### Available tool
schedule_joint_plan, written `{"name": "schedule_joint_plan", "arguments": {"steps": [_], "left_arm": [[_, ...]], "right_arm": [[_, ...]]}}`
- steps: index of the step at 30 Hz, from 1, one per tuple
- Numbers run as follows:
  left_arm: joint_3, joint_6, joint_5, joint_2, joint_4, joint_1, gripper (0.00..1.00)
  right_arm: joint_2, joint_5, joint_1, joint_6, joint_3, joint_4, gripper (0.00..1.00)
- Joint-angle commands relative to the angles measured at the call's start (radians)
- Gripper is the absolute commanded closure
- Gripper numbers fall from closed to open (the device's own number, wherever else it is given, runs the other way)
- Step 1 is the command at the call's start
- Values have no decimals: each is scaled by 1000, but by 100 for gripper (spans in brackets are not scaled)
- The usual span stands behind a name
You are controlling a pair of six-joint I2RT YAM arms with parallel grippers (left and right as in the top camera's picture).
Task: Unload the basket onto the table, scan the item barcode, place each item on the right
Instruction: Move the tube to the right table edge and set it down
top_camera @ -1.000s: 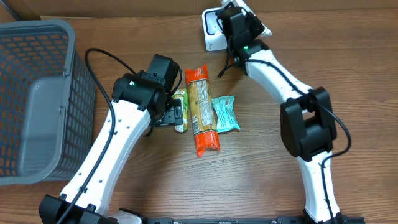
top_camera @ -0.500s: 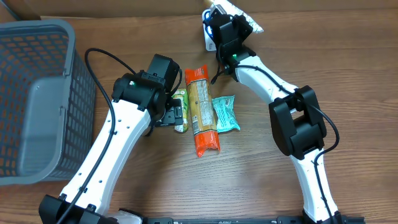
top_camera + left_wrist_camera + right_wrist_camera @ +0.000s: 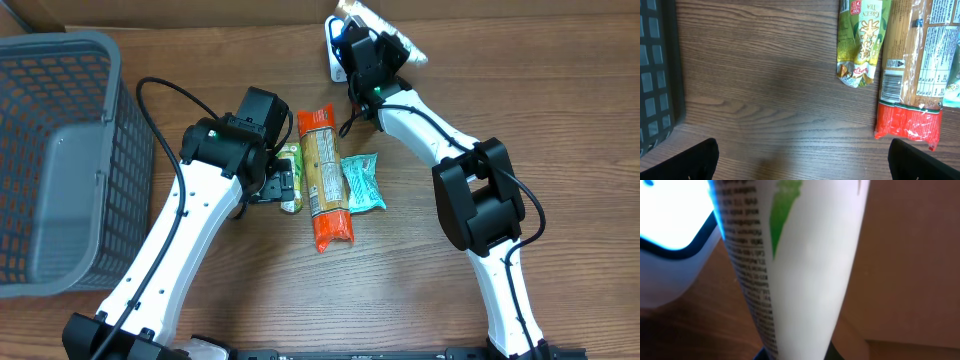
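The right gripper (image 3: 368,45), clamped on the white packet (image 3: 805,265), held its printed side just beside the scanner (image 3: 670,215), long axis running outward from the jaws, while the left gripper (image 3: 285,185) hung wide open, well away from that scanner.

pouch (image 3: 805,255) seemingly over scanner (image 3: 665,277)

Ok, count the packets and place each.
4. Three lie side by side mid-table: green tea packet, pasta pack, teal packet. A white packet is in the right gripper at the scanner. Others may be hidden.
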Motion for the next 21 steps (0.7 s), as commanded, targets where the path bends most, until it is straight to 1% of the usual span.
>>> {"name": "schedule_joint_plan", "arguments": {"steps": [1,3,5,6,8,11,15,17,19,21], "left_arm": [[-3,-21,-13,4,1,0,0],[-3,-21,-13,4,1,0,1],[-3,-21,-13,4,1,0,0],[-3,-21,-13,4,1,0,0],[-3,-21,-13,4,1,0,0],[-3,-21,-13,4,1,0,1],[-3,-21,-13,4,1,0,1],[-3,-21,-13,4,1,0,0],[-3,-21,-13,4,1,0,0],[-3,-21,-13,4,1,0,0]], "right_arm": [[-127,-30,6,195,16,-74,96],[-207,-128,6,310,16,-184,96],[-326,-316,-8,462,16,-335,96],[-369,-388,-17,509,16,-383,96],[-464,-550,-47,624,16,-487,96],[-590,-734,-127,827,16,-647,96],[-667,-843,-283,1090,16,-875,96],[-666,-859,-372,1149,9,-970,96],[-649,-861,-457,1207,-31,-1005,96],[-633,-866,-527,1271,-100,-986,96]]}}
